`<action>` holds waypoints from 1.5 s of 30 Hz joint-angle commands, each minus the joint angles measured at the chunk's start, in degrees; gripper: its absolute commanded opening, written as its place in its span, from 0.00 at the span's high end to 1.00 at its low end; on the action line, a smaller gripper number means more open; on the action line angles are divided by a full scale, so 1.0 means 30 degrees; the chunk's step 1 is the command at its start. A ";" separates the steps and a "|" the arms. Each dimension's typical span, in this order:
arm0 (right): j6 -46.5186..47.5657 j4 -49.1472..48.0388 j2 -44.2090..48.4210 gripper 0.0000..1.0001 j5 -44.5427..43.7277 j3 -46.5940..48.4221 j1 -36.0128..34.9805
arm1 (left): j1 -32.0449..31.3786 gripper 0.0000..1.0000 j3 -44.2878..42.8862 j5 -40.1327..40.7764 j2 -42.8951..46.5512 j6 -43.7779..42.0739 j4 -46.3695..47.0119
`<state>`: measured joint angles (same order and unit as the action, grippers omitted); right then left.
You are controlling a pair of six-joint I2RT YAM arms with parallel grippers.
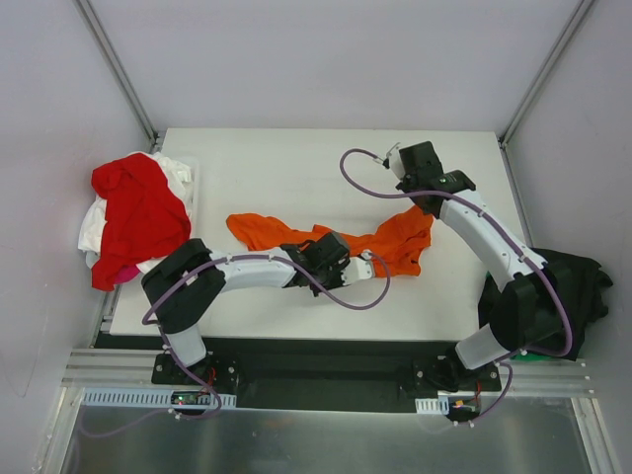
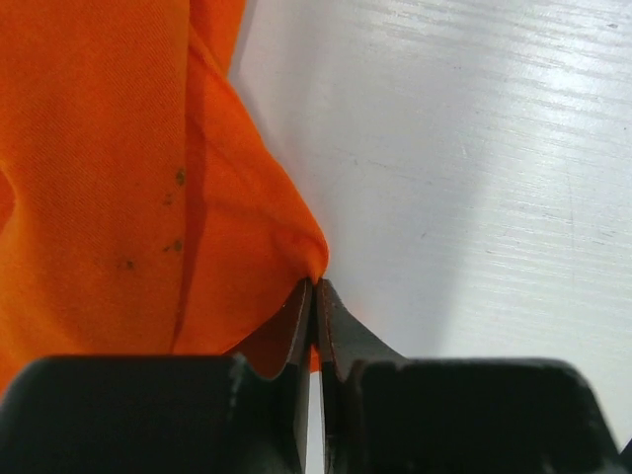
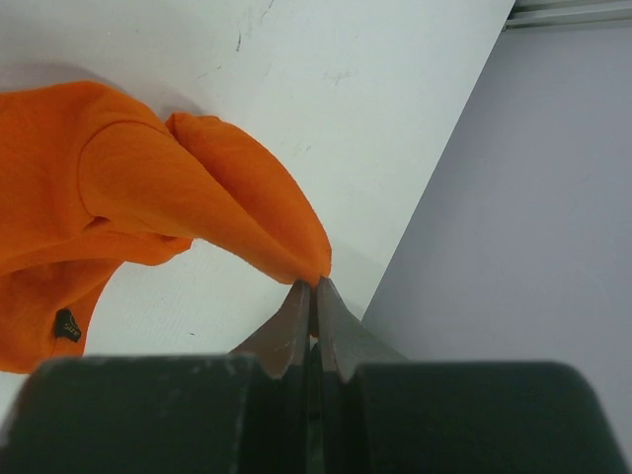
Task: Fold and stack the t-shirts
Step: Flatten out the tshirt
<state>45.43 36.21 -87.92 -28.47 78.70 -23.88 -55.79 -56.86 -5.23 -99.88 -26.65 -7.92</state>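
Where the white table [image 1: 296,168] stretches between the two arms, the contents are as follows.

- Orange t-shirt [image 1: 395,242]: one, crumpled into a long band lying left to right across the middle of the table. Both arms have hold of it. A few small dark specks [image 2: 178,178] show on the cloth in the left wrist view, and a small dark label [image 3: 64,324] shows in the right wrist view.
- Left gripper [image 1: 363,265]: low over the near-middle stretch of the band. Its fingers [image 2: 296,326] are pressed together with a corner fold of orange cloth pinched between their tips.
- Right gripper [image 1: 427,204]: at the far right end of the band, near the table's right edge with the grey wall [image 3: 533,197] beyond. Its fingers [image 3: 291,326] are closed tight, and a pointed fold of the same shirt is nipped between the tips.
- Red t-shirt [image 1: 138,212]: one, heaped at the table's far left corner.
- White t-shirt [image 1: 94,229]: bunched under and beside the red one, touching it.
- Black t-shirt [image 1: 581,281]: in a heap off the table's right edge, beside the right arm's base.
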 commanded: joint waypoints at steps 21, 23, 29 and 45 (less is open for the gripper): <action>0.0091 -0.1403 0.5190 0.99 -0.2873 0.1364 -0.0009 | 0.3974 1.00 -0.2344 0.5200 1.0054 -0.1954 0.0471; 0.0587 -0.1870 0.5750 0.99 -0.3456 0.1716 -0.0009 | 0.5025 1.00 -0.2608 0.5260 1.0700 -0.2072 0.0795; 0.2227 -0.1991 0.6776 0.99 -0.4573 0.3385 0.0429 | 0.6349 1.00 -0.3048 0.6110 1.1523 -0.2540 0.1118; 0.2611 -0.0409 0.8623 0.99 -0.3608 0.5464 0.0577 | 0.6907 1.00 -0.4307 0.8512 1.3106 -0.3860 0.1235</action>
<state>53.01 34.63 -63.55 -39.64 89.34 -22.39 -36.14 -65.82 16.69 -62.83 -36.80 -6.44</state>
